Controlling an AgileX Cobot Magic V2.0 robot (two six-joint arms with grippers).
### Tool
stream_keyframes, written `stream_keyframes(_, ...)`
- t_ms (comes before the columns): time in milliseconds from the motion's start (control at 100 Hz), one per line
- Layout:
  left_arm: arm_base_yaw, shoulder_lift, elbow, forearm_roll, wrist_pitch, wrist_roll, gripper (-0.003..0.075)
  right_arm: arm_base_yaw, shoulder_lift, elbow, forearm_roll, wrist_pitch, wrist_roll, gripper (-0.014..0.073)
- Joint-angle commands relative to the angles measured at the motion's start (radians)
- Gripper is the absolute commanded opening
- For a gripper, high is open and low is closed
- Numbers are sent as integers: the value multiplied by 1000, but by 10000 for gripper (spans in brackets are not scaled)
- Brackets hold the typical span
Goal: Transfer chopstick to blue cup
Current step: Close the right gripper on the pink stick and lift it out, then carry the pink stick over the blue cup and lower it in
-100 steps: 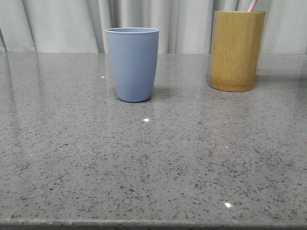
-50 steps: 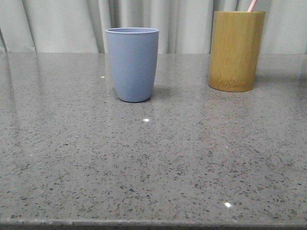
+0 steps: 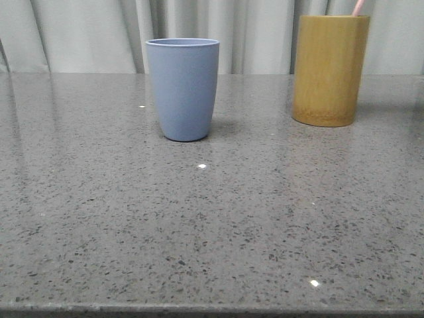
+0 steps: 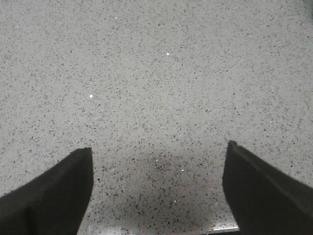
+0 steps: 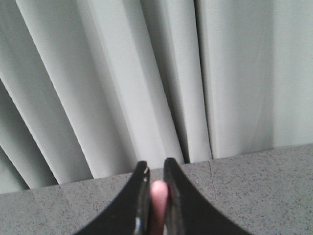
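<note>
The blue cup stands upright on the grey speckled table, left of centre at the back. A tan bamboo cup stands to its right. A pale pink chopstick tip pokes out of the bamboo cup at the top edge of the front view. In the right wrist view my right gripper is shut on the pink chopstick end, facing the curtain. My left gripper is open and empty over bare table. Neither gripper shows in the front view.
A pale pleated curtain hangs behind the table's far edge. The table's front edge runs along the bottom of the front view.
The bamboo cup has shifted slightly to the right. The pink chopstick tip has moved right, with about as much of it showing.
</note>
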Motion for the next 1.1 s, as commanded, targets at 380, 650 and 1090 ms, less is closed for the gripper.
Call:
stream_keyframes(380, 2, 3, -23, -11, -55, -3, 536, -2, -39, -41, -11, -77, -13, -61)
stream_keyframes(650, 2, 3, -23, -11, -55, -3, 536, 26, -51, -114, -11, -28, -13, -61)
stream_keyframes(1090, 2, 3, -23, -9, -55, -3, 536, 36, -51, -316, -115, 183, -15, -61)
